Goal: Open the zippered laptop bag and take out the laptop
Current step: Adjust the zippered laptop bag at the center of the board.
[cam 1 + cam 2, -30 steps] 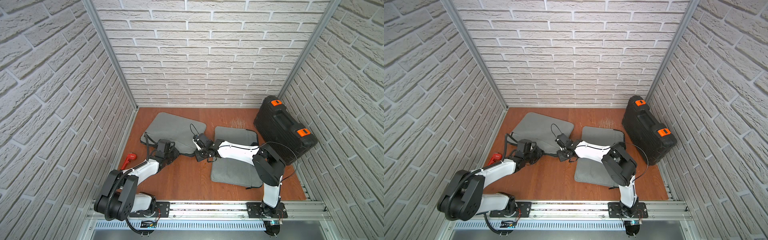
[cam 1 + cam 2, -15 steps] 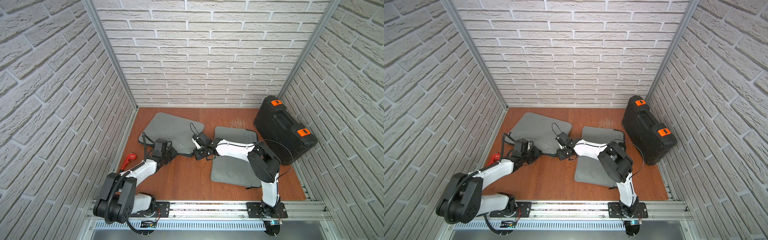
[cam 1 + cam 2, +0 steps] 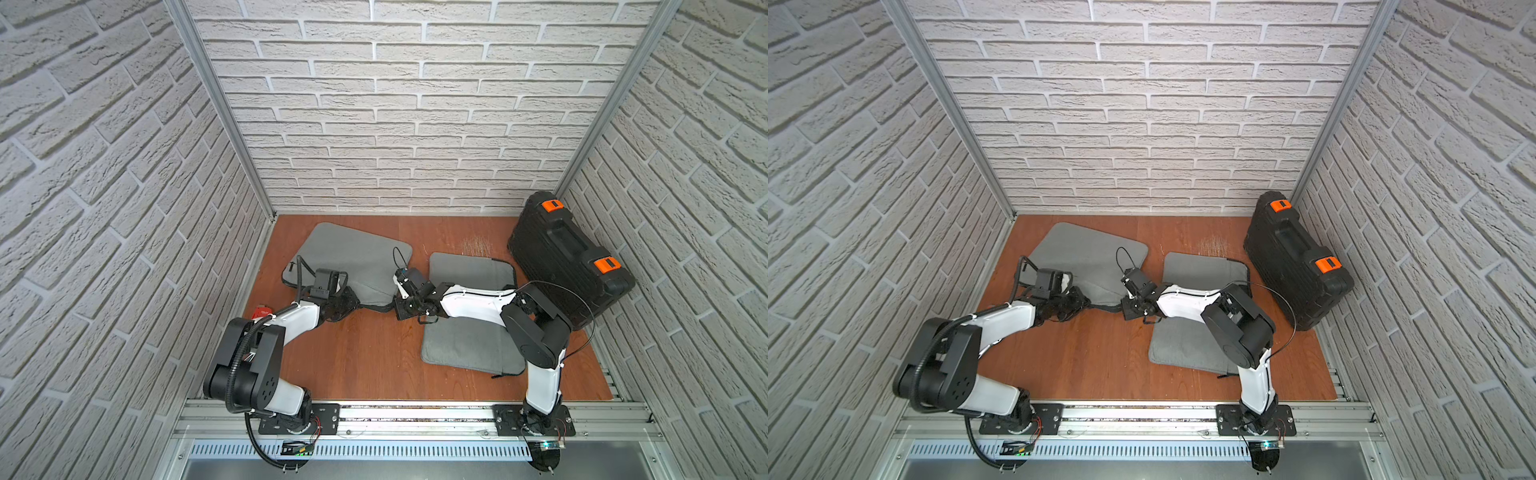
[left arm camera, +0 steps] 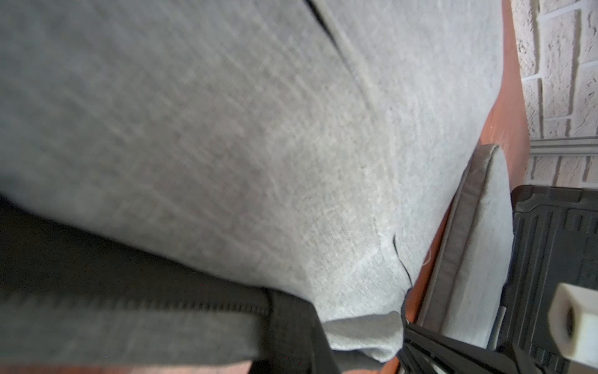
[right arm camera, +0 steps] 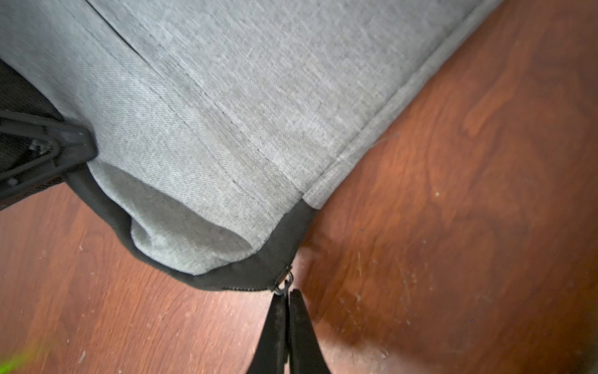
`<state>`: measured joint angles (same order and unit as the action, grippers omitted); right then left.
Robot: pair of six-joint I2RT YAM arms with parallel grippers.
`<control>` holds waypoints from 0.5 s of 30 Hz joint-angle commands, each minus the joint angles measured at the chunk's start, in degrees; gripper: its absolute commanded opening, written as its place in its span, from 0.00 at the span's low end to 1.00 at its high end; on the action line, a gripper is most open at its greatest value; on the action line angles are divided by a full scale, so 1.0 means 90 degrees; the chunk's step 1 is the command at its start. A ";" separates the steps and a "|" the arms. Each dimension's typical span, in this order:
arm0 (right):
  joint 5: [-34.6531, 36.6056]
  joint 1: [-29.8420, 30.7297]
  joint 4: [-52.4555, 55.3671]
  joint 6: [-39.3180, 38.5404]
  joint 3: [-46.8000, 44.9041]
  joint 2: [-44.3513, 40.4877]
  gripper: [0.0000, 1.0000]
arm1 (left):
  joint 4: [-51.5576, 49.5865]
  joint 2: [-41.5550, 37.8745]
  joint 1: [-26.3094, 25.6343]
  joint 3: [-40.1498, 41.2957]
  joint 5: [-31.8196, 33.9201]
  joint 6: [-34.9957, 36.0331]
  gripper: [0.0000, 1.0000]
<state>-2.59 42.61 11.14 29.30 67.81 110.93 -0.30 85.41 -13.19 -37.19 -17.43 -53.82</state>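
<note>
Two end effectors shared one grey laptop bag, which lay toward eleven o'clock on the surface. My right end effector was clamped shut on the zipper pull at the bag's five o'clock corner, placed to drag it along the track. My left end effector pinched the black edging nearby, I judged as an anchor against the pull. No laptop showed yet.

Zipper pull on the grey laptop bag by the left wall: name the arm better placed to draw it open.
Right. The right gripper is shut on the zipper pull at the corner of the laptop bag. The left gripper seems to clamp the bag's edge, anchoring it.
</note>
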 commanded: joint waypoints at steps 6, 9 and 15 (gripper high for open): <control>0.0473 0.0226 0.0824 0.0358 -0.0107 -0.0255 0.06 | 0.0664 0.0109 0.0143 -0.0300 0.0368 0.0054 0.42; 0.0370 0.0256 0.0761 0.0376 -0.0065 -0.0223 0.06 | 0.0572 -0.0199 0.0000 -0.0070 0.0560 -0.0172 0.63; 0.0209 0.0290 0.0709 0.0380 0.0018 -0.0148 0.06 | 0.0116 -0.1056 -0.0691 0.0524 0.1309 -0.0731 0.86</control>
<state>-0.05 44.51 14.22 31.97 67.59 110.83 1.80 78.74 -16.95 -34.65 -10.09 -57.39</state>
